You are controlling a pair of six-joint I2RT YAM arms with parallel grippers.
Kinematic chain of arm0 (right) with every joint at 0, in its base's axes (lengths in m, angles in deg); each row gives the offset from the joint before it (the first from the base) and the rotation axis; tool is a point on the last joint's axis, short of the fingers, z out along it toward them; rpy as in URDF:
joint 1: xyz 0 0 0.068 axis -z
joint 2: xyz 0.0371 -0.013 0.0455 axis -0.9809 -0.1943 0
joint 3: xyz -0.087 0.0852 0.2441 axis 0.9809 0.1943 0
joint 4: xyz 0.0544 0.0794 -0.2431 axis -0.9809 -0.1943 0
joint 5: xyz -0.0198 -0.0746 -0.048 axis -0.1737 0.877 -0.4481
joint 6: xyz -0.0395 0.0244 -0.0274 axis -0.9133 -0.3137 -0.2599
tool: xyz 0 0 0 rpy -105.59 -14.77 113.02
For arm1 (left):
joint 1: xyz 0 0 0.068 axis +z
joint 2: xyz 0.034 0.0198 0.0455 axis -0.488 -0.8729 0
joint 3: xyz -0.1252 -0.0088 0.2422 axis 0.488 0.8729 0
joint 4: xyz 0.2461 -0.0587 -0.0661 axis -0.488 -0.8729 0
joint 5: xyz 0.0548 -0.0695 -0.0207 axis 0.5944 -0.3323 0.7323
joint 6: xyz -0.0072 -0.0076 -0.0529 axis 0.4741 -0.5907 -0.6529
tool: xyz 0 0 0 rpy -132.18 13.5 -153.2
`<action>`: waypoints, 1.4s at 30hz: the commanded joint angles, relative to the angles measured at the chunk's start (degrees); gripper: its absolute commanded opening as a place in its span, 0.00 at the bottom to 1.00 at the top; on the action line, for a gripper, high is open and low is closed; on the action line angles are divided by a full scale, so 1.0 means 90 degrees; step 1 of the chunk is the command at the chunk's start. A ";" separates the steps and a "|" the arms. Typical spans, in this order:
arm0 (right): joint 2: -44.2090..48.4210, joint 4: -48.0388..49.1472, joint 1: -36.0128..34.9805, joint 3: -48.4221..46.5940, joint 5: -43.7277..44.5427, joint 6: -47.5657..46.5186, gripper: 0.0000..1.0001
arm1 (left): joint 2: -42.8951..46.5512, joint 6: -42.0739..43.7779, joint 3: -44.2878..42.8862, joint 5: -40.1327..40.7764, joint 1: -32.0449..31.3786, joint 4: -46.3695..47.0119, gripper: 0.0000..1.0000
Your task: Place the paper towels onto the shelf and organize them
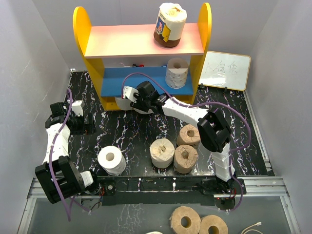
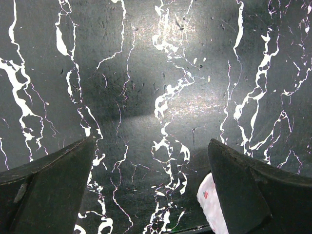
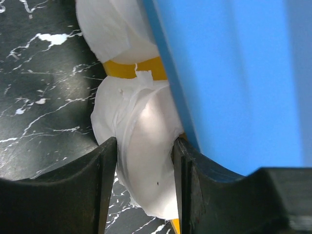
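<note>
Right pincer (image 3: 145, 151) is clamped on a white roll (image 3: 141, 122), going in beneath the shelf's (image 1: 80, 24) blue lower board (image 3: 234, 83). A second white roll (image 1: 177, 72) stands on that board. A wrapped tan roll (image 1: 170, 24) is on the pink upper board (image 1: 122, 41). Left pincer (image 2: 151, 185) hangs agape, nothing in it, over the table (image 2: 146, 73). Three tan rolls (image 1: 185, 158) and a third white roll (image 1: 111, 160) sit on the table.

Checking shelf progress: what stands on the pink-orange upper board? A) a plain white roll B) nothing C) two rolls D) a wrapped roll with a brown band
D: a wrapped roll with a dark brown band stands on the upper board; the white roll sits below on the blue board.
</note>
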 commanded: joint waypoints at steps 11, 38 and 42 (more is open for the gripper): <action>0.0447 0.1172 -0.0021 -0.0304 0.0801 -0.0115 0.55 | -0.0040 0.0038 -0.0030 -0.0100 0.0058 -0.0088 0.99; 0.1734 0.1381 -0.1338 0.1032 0.3367 -0.1780 0.99 | -0.0098 0.0057 -0.0048 -0.0128 0.0068 -0.0105 0.99; 0.2191 0.2418 -0.1334 0.2117 0.3309 -0.2288 0.99 | -0.0148 0.0072 -0.0064 -0.0129 0.0065 -0.0135 0.99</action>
